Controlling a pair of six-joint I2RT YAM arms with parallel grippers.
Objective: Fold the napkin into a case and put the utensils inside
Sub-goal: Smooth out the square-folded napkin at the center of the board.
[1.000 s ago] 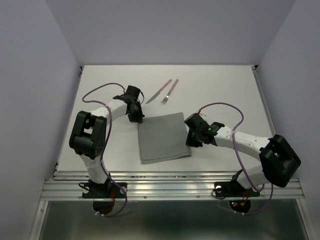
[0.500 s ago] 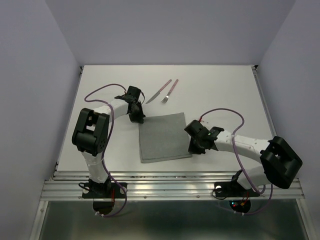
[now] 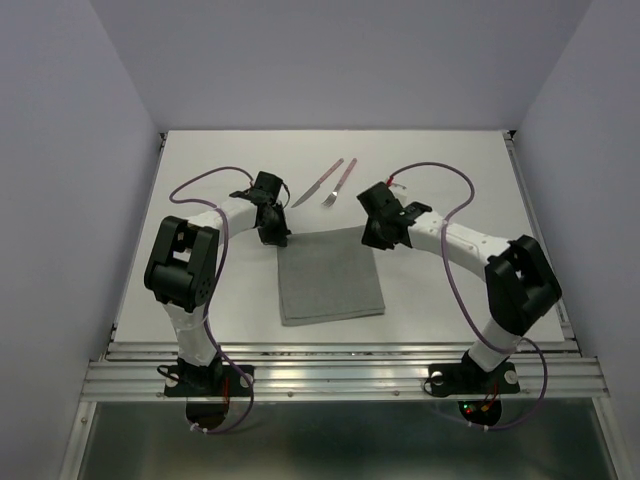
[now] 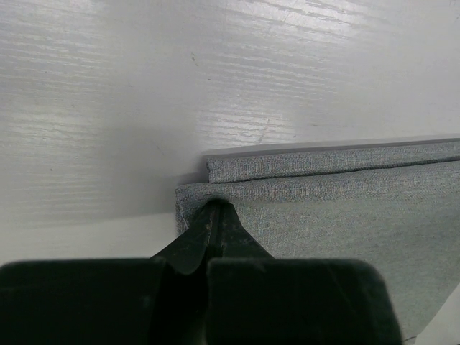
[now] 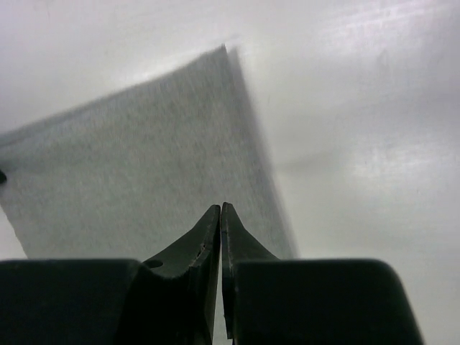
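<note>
Grey napkin [image 3: 330, 275] (folded double) | left pincer [image 4: 218, 208] closed at corner | right pincer [image 5: 220, 210] closed

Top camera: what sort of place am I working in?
Probably a lab robot test cell: bare white table boxed in by blank walls, aluminium mounting rail along the near edge, only a grey napkin, knife and fork laid out.

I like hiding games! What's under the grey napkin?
At the napkin's corner another layer of the same cloth peeks out, over the white table. Its middle hides whatever is below. The knife and fork lie outside it.
</note>
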